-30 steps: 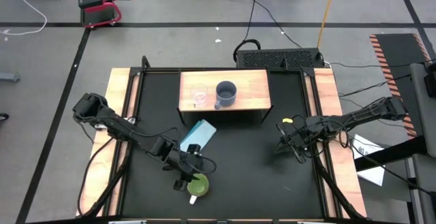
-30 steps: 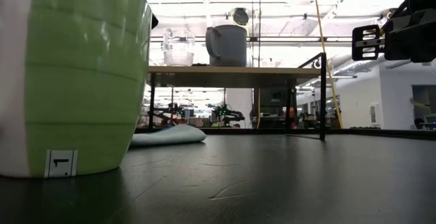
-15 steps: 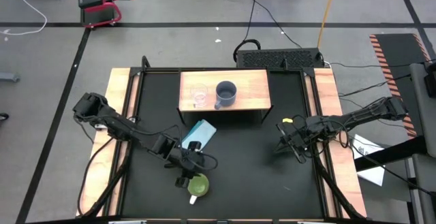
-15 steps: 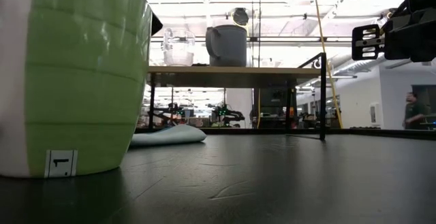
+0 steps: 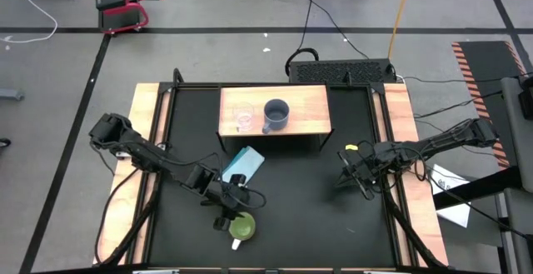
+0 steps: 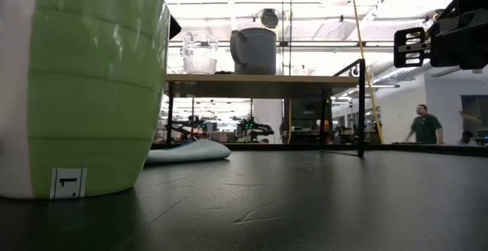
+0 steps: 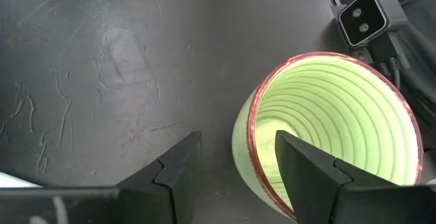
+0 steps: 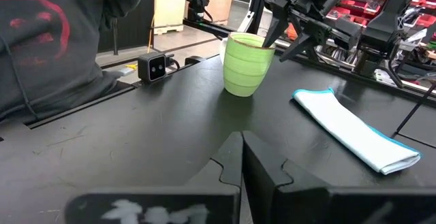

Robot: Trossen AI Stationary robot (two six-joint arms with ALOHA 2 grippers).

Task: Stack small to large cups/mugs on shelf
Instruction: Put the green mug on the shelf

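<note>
Black table (image 5: 300,199), workshop room behind; a person (image 6: 422,125) stands far off. Shelf (image 5: 308,112) at the far edge carries glass cup (image 5: 243,117) and grey-blue mug (image 5: 276,114). Blue cloth (image 5: 241,166) in front. Lime-green mug (image 5: 242,226) near the front edge; left gripper (image 7: 235,157) spread astride its rim. Right gripper (image 8: 242,157) closed, empty, right side.

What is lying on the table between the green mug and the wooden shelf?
The folded light blue cloth lies on the black table between the lime-green mug and the shelf. The high view shows this.
</note>
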